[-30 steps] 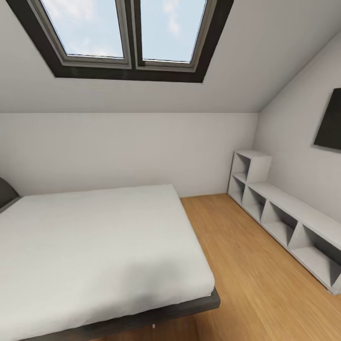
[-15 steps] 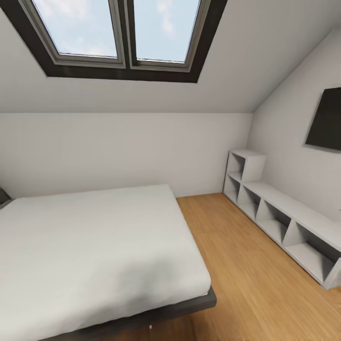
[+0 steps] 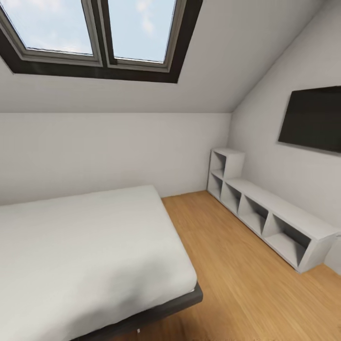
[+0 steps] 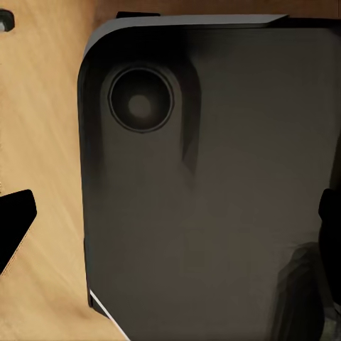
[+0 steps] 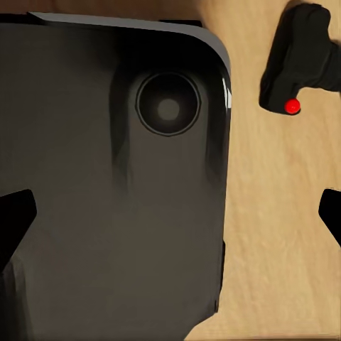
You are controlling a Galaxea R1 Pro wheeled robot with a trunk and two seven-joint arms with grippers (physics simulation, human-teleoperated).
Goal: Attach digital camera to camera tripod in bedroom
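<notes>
Digital camera: small, boxy, matte black, red button, on light wood floor; both pincers' opening cannot be told.

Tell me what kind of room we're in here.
A bedroom, most likely in an attic: a white bed sits under a sloped ceiling with a dark-framed skylight, and low white cube shelves line the right wall below a dark wall screen.
</notes>
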